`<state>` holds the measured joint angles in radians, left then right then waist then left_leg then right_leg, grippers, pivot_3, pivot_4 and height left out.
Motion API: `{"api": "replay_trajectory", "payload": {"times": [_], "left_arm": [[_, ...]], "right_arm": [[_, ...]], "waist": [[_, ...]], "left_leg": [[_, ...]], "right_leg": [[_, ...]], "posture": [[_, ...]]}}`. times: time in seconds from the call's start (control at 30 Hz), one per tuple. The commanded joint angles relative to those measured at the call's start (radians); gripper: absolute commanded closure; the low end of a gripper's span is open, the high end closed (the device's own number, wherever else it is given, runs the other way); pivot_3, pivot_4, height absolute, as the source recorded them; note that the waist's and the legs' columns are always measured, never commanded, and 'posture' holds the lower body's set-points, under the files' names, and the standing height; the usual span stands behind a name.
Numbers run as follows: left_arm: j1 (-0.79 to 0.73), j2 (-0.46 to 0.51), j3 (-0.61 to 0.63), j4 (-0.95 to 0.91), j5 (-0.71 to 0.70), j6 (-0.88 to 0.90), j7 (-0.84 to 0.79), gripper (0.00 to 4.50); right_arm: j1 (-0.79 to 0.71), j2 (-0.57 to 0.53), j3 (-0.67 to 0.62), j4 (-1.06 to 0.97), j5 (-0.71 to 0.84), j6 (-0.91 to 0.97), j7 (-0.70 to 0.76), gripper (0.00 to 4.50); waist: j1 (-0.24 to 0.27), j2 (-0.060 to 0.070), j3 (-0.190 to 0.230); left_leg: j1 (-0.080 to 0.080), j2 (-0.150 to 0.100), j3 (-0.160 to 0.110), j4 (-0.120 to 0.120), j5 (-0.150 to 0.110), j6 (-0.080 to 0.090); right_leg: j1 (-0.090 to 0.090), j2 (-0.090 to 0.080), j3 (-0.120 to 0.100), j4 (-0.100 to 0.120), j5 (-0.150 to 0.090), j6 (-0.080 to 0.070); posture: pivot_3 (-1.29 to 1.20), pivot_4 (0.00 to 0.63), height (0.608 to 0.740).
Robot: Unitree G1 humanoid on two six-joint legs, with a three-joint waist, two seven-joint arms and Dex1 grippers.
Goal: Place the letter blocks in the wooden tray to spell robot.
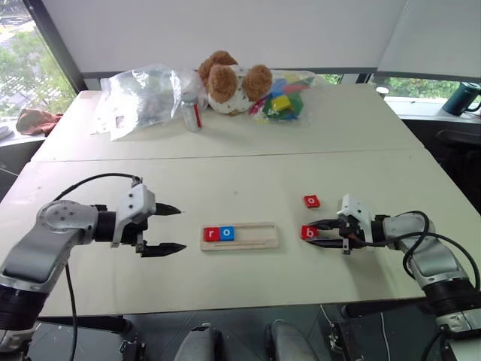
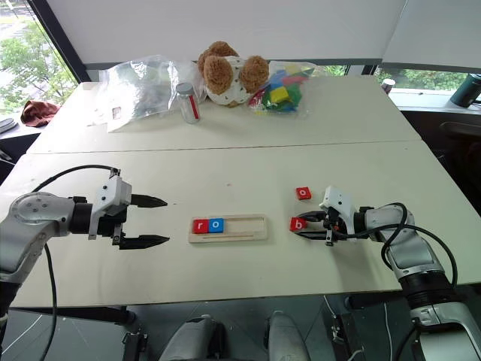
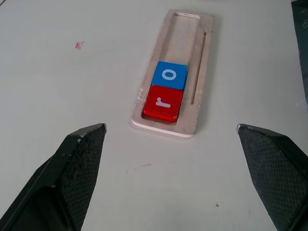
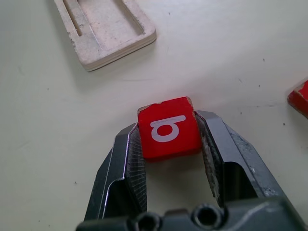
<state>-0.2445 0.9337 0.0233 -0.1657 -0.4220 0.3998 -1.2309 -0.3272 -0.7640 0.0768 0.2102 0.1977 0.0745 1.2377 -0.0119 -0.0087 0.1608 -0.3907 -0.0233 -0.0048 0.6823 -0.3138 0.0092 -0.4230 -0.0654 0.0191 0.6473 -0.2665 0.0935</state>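
R gripper point(image 4: 169, 139) clenched on red "b" block point(image 4: 168, 128), resting on table point(image 1: 225, 150) at 3 o'clock of wooden tray point(image 1: 255, 241). Tray holds red "r" block point(image 1: 211, 234) & blue "o" block point(image 1: 228, 233) at its 9 o'clock end; red "o" block point(image 1: 312, 201) lies at 12 o'clock of "b". L gripper point(image 1: 171, 229) released, jaws wide, at 9 o'clock of tray.

The white table point(image 1: 225, 162) carries the wooden tray point(image 1: 255, 242) centrally, two red tiles point(image 1: 312, 201) at three o'clock, and bags, a jar and a teddy bear point(image 1: 229, 81) at twelve.

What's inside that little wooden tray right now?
The wooden tray holds two letter blocks at its left end: a red r and a blue o touching it. The rest of the groove is bare. Anything under the blocks is covered.
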Motion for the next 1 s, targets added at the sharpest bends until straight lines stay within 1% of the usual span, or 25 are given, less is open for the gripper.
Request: {"api": "replay_trajectory", "payload": {"times": [0.03, 0.13, 0.2, 0.33, 0.47, 0.7, 1.0], "left_arm": [[-0.008, 0.027, 0.043, 0.020, 0.007, -0.031, -0.011, 0.00], [0.005, 0.040, 0.035, 0.036, 0.018, -0.047, -0.024, 0.00], [0.019, 0.041, 0.026, 0.031, 0.025, -0.058, -0.025, 0.00], [0.038, 0.030, 0.018, 0.012, 0.023, -0.052, -0.016, 0.00], [0.055, 0.025, 0.012, 0.002, 0.030, -0.058, -0.006, 0.00], [0.077, 0.008, 0.015, -0.018, 0.032, -0.054, 0.021, 0.00], [0.091, -0.006, 0.016, -0.032, 0.033, -0.048, 0.045, 0.00]], "right_arm": [[-0.050, 0.013, -0.007, -0.094, 0.027, 0.045, -0.015, 3.35], [-0.130, 0.042, 0.045, -0.202, 0.050, 0.166, -0.001, 3.35], [-0.175, 0.069, 0.107, -0.235, 0.023, 0.201, 0.008, 3.35], [-0.276, 0.150, 0.221, -0.189, -0.059, 0.232, -0.024, 3.35], [-0.337, 0.201, 0.292, -0.132, -0.118, 0.221, -0.034, 3.35], [-0.371, 0.242, 0.350, -0.119, -0.142, 0.247, -0.014, 3.35], [-0.367, 0.292, 0.357, -0.075, -0.157, 0.251, -0.034, 3.35]], "waist": [[0.000, 0.000, 0.000], [-0.008, 0.000, 0.000], [-0.006, 0.001, 0.000], [-0.001, 0.000, 0.000], [0.003, 0.000, 0.000], [-0.003, 0.000, 0.000], [-0.003, 0.000, 0.000]], "left_leg": [[0.000, 0.000, 0.000, 0.000, 0.000, 0.000], [0.000, 0.000, 0.000, 0.000, 0.001, -0.001], [0.000, 0.000, 0.000, -0.001, 0.001, -0.001], [-0.001, 0.001, 0.000, -0.002, 0.001, -0.002], [-0.003, -0.001, 0.000, 0.000, 0.001, -0.002], [-0.003, -0.001, 0.000, -0.001, 0.001, -0.002], [-0.003, -0.001, 0.000, -0.001, 0.001, -0.002]], "right_leg": [[0.000, 0.000, 0.000, 0.000, 0.000, 0.000], [-0.001, 0.000, 0.001, 0.001, 0.000, 0.000], [-0.002, 0.000, 0.001, 0.002, 0.000, 0.000], [-0.003, 0.000, 0.000, 0.001, 0.000, 0.000], [-0.003, -0.001, -0.001, 0.001, 0.000, 0.000], [-0.004, -0.001, -0.001, 0.001, 0.000, 0.000], [-0.004, -0.001, -0.001, 0.001, 0.000, 0.000]], "posture": [[0.00, 0.150, 0.740], [0.00, 0.150, 0.740], [0.00, 0.150, 0.740], [0.00, 0.150, 0.740], [0.00, 0.150, 0.740], [0.00, 0.150, 0.740], [0.00, 0.150, 0.740]]}}
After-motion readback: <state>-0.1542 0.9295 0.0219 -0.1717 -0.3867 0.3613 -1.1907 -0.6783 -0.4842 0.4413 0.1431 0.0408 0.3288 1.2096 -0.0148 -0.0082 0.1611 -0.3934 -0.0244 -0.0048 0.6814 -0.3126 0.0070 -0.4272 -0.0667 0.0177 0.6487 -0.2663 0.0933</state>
